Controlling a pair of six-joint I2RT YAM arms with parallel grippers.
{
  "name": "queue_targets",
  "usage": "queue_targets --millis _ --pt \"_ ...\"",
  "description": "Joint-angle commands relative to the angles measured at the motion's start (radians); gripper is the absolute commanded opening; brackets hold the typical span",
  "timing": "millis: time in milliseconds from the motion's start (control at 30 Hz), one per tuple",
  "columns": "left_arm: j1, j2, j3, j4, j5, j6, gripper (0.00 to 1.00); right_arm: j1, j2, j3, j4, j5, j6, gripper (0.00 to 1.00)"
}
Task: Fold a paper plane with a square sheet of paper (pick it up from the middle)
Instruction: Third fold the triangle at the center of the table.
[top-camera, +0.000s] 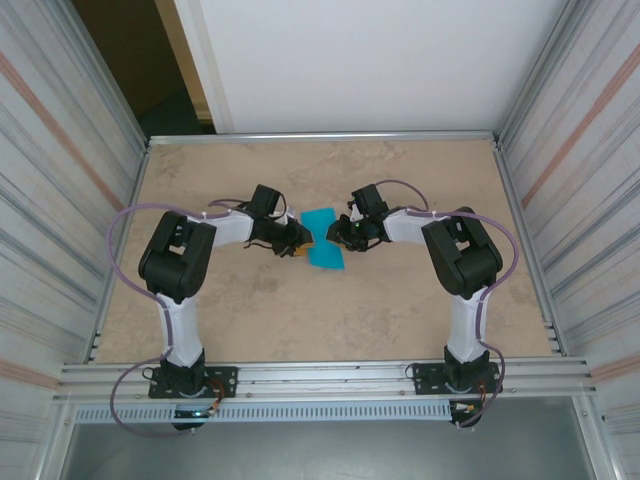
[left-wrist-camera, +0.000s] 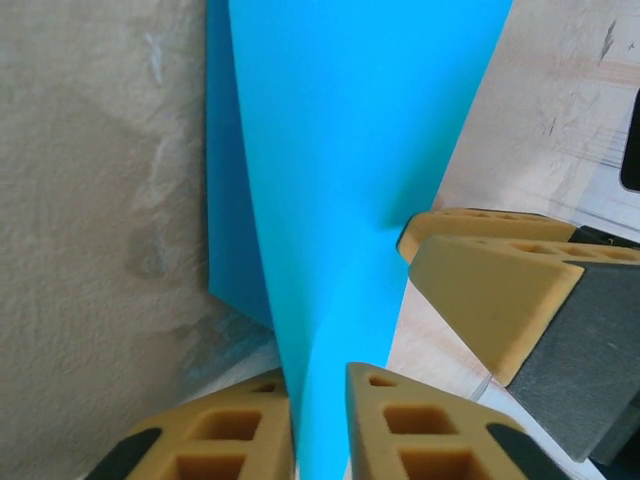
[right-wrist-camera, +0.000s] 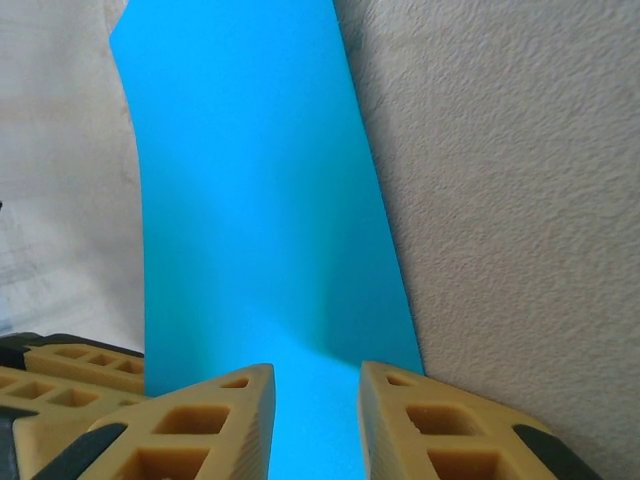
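The square sheet of paper (top-camera: 323, 238) is teal-blue and lies mid-table, pinched to a narrow waist between both grippers. My left gripper (top-camera: 297, 240) is closing on its left edge. In the left wrist view the paper (left-wrist-camera: 340, 180) rises as a cone and narrows into my left gripper (left-wrist-camera: 320, 410), which is closing on it. My right gripper (top-camera: 341, 236) sits at the paper's right edge. In the right wrist view the paper (right-wrist-camera: 250, 200) runs under and between the tan fingers (right-wrist-camera: 205, 425) of my right gripper (right-wrist-camera: 315, 400), which stand a narrow gap apart.
The bare beige table (top-camera: 400, 310) extends on all sides of the paper. Corrugated metal walls (top-camera: 570, 200) close in both sides, and an aluminium rail (top-camera: 320, 378) runs along the near edge. My right gripper's fingers (left-wrist-camera: 490, 290) touch the paper's edge in the left wrist view.
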Motion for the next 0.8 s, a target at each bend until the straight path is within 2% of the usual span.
queue_targets --millis 0,167,433,600,767 --pt "0.007 0.016 0.014 0.002 0.022 -0.010 0.14 -0.003 -0.005 -0.046 -0.049 0.043 0.001 0.31" --pt "0.006 0.006 0.014 0.002 0.022 -0.021 0.06 -0.007 -0.097 -0.058 0.000 0.059 -0.045 0.41" --pt "0.008 -0.025 0.020 -0.001 0.026 -0.052 0.03 0.014 -0.297 -0.154 0.061 0.229 -0.224 0.65" --pt "0.007 -0.038 0.027 0.001 0.036 -0.081 0.03 0.097 -0.402 -0.257 0.154 0.367 -0.455 0.69" --pt "0.007 -0.046 0.028 0.002 0.040 -0.095 0.04 0.155 -0.441 -0.346 0.275 0.348 -0.607 0.74"
